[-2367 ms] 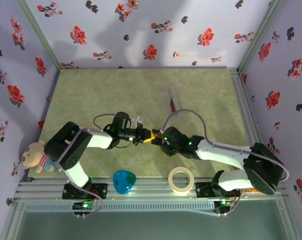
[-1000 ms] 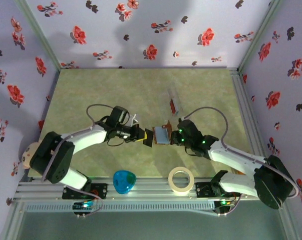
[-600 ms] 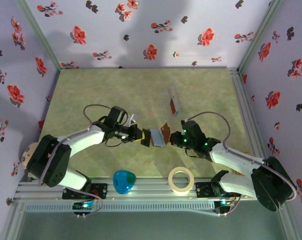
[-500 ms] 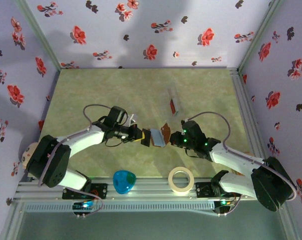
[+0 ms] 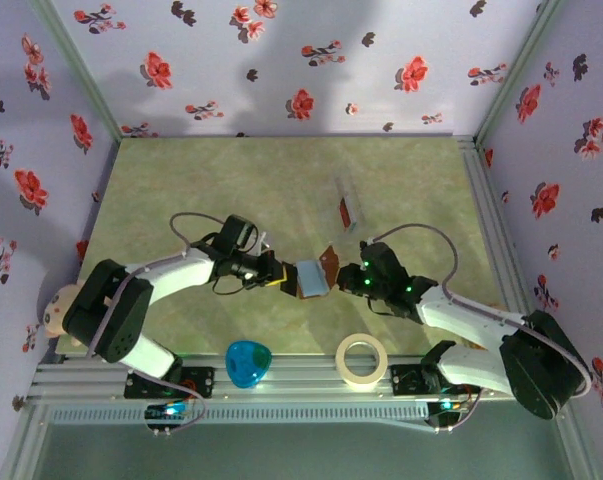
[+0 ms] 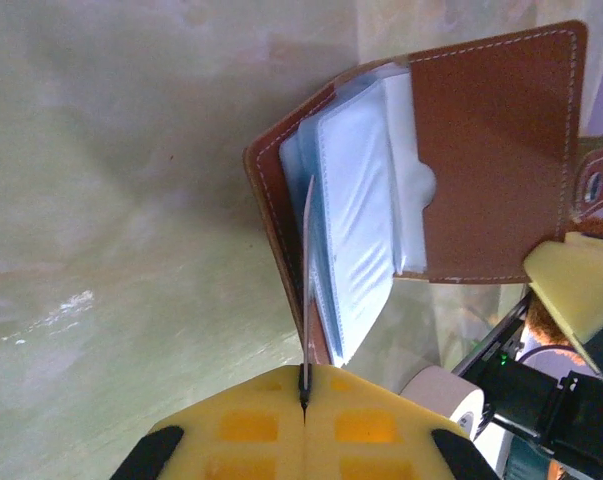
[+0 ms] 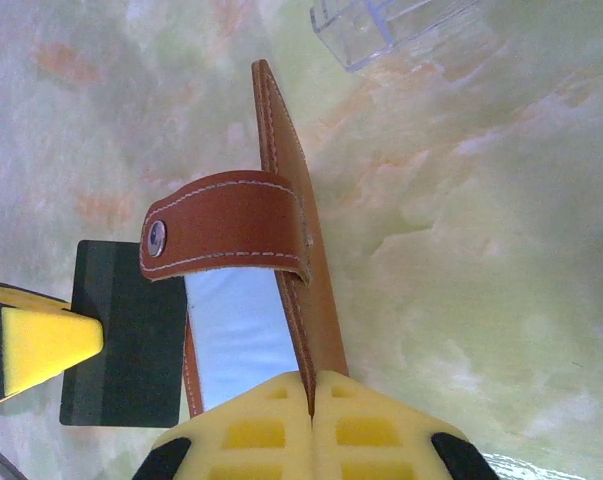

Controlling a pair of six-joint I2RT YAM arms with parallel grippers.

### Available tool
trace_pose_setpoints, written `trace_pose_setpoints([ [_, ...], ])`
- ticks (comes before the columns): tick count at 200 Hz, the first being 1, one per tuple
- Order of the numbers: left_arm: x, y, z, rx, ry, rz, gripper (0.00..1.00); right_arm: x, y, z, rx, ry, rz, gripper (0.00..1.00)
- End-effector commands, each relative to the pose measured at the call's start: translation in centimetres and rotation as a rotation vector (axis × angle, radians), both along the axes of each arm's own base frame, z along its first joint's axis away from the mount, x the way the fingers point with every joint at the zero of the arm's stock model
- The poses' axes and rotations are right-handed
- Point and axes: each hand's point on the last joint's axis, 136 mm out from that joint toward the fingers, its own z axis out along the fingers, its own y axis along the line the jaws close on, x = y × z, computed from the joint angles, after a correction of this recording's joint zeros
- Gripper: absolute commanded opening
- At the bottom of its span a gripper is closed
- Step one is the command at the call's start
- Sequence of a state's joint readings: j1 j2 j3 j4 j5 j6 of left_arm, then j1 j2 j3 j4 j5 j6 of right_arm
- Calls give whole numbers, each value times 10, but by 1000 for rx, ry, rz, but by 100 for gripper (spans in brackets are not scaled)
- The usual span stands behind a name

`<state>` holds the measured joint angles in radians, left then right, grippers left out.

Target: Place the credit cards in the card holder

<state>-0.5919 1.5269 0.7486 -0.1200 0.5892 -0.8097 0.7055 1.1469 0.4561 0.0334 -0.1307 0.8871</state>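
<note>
Starting on the left: the left gripper is clenched on a thin dark plastic credit card, pinching its near end so the card sticks straight out toward the middle of the table. Next over is the brown leather-look folding card holder, held up off the greenish marbled table and spread open, its clear sleeves fanned toward the card. The card's far end sits right at the near cover, touching or just beside the sleeves. I honestly can't tell if it's inside a pocket or only alongside.

Right of that, the right gripper is clamped on the edge of the holder's other cover, closing tab curling loose above it.

So I'd say we're mid-insertion. The next move probably needs the card edge lined up with one sleeve mouth, then a straight push while the right side braces. The thin sleeves could buckle.

Farther back, a clear plastic stand has a red card waiting.
</note>
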Motion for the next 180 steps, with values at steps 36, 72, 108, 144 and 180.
trace_pose_setpoints([
  [36,0,16,-19,109,47,84,0,-4,-5,-16,-3,61,-59,0],
  [72,-1,27,-20,171,32,109,0,-7,-9,-24,-11,89,-86,0],
  [108,-8,32,-16,181,42,121,0,-6,-11,-22,-12,83,-91,0],
  [144,-12,26,-24,154,66,113,0,-6,-8,-21,-3,81,-84,0],
  [180,-10,15,-16,84,45,93,0,-7,-4,-20,6,86,-69,0],
])
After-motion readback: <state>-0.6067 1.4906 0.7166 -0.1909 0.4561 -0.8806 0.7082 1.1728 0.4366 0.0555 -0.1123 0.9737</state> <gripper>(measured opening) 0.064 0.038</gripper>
